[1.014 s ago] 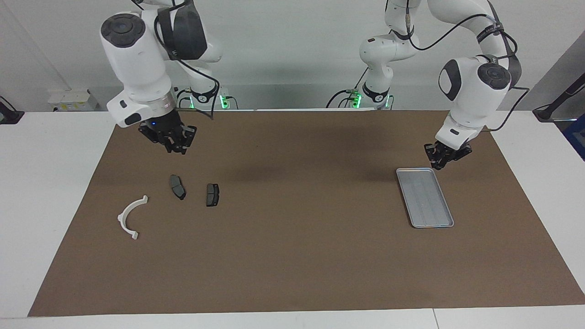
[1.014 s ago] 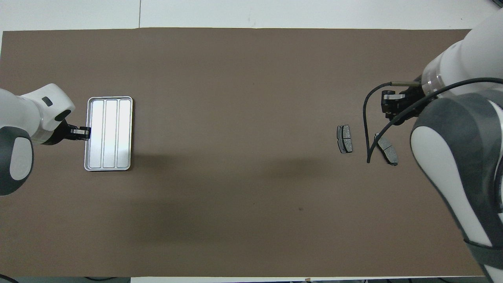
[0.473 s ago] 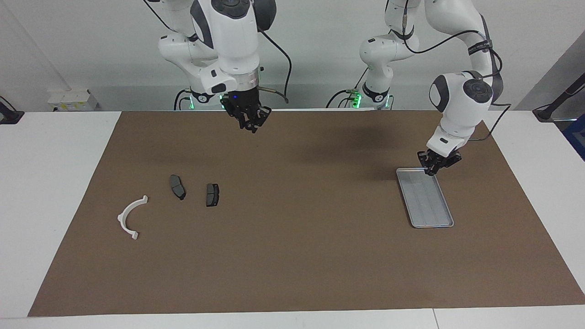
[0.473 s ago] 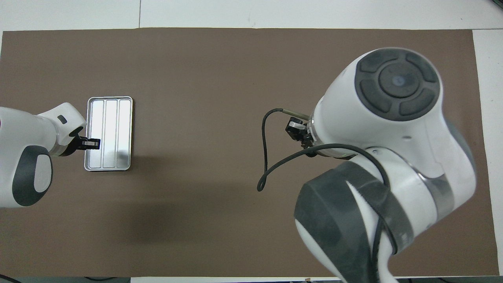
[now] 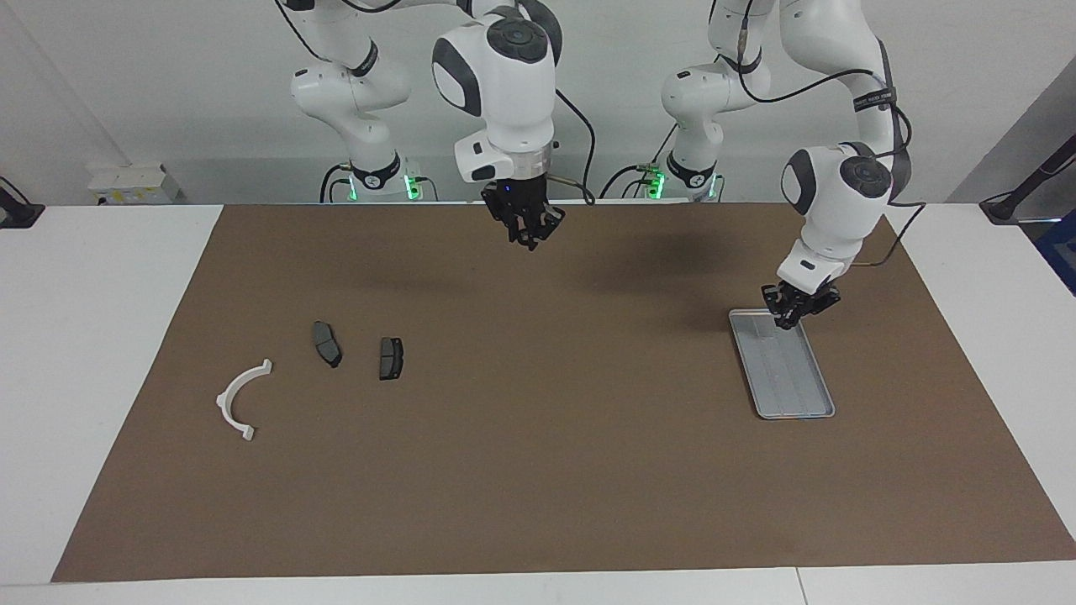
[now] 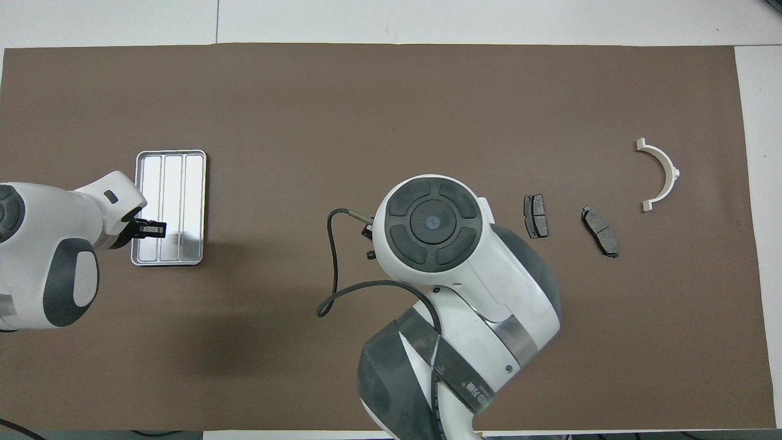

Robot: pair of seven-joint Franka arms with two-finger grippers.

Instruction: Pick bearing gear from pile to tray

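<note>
Silver-grey ribbed metal tray (image 5: pixel 790 382) lies under the closed left gripper (image 5: pixel 790 318); right gripper (image 5: pixel 528 239), state unclear, hangs over bare brown mat (image 5: pixel 538 470)

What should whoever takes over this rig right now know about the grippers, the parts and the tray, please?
Left gripper: shut, low over the tray's end nearer the robots. I cannot tell if it holds anything.
Right gripper: raised over the brown mat, mid-table. Load unclear.
Pile, toward the right arm's end: white arc bracket and two brake pads, lying apart on the mat.
Done: no part shows in the tray.
Left: bearing gear into the tray; none shows on the mat.
</note>
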